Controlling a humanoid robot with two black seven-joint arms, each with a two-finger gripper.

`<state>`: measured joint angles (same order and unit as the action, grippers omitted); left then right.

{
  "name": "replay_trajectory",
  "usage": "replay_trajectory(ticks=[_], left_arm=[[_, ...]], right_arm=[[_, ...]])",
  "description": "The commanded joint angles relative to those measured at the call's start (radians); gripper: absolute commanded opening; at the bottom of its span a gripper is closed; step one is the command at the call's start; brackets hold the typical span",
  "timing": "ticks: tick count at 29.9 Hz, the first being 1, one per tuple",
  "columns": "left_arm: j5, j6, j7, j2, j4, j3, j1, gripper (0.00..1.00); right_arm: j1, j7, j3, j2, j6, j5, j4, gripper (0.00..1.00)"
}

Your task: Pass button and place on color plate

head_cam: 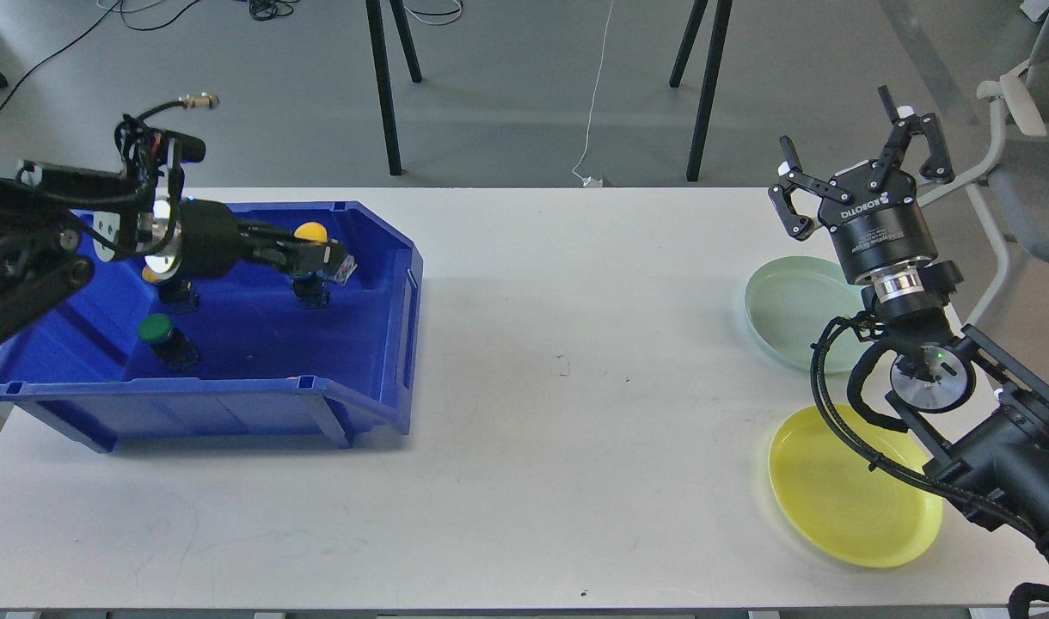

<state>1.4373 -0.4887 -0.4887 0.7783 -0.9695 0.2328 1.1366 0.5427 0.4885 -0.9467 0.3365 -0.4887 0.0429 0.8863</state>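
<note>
Blue bin (365,344): green button (156,327), yellow button (310,231); plates w/o buttons.

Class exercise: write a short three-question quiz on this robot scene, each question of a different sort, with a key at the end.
1. True or false: the right hand is open and holds nothing.
2. Which button in the blue bin is the left hand reaching over? A green B yellow C red
3. Fill in: the yellow plate lies nearer the robot than the pale ____ plate.

Key: 1 true; 2 B, the yellow button, not the green button; 3 green.
</note>
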Motion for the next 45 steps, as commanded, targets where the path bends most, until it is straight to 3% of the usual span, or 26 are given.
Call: replay_trajectory(ticks=[1, 5, 9, 15, 21, 29, 45], left_arm=[[-0.266, 0.000, 0.000, 0.002, -0.052, 0.066, 0.029, 0.10], [-0.542, 0.000, 0.000, -0.062, -0.136, 0.111, -0.055, 0.10], [-0.661, 0.000, 0.000, -0.187, -0.115, 0.122, -0.148, 0.10], [-0.687, 0.000, 0.000, -0.269, -0.109, 0.125, -0.233, 0.10], [-0.713, 0.000, 0.000, -0.320, -0.107, 0.125, -0.278, 0.11], [-0.713, 0.000, 0.000, -0.332, -0.104, 0.123, -0.288, 0.11], [-0.715, 0.000, 0.000, -0.332, -0.083, 0.123, -0.290, 0.11]], right_arm=[[0.006, 0.000, 0.002, 0.009, 0.000, 0.009, -0.059, 0.99], [-0.029, 0.000, 0.031, 0.079, 0.000, 0.092, -0.009, 0.99], [-0.125, 0.000, 0.057, 0.085, 0.000, 0.406, 0.118, 0.99], [-0.170, 0.000, 0.074, 0.079, 0.180, 0.612, 0.362, 0.99], [-0.075, 0.000, 0.212, -0.037, 0.230, 0.627, 0.313, 0.99], [-0.040, 0.000, 0.226, -0.151, 0.231, 0.627, 0.267, 0.99], [-0.032, 0.000, 0.233, -0.223, 0.230, 0.623, 0.257, 0.98]])
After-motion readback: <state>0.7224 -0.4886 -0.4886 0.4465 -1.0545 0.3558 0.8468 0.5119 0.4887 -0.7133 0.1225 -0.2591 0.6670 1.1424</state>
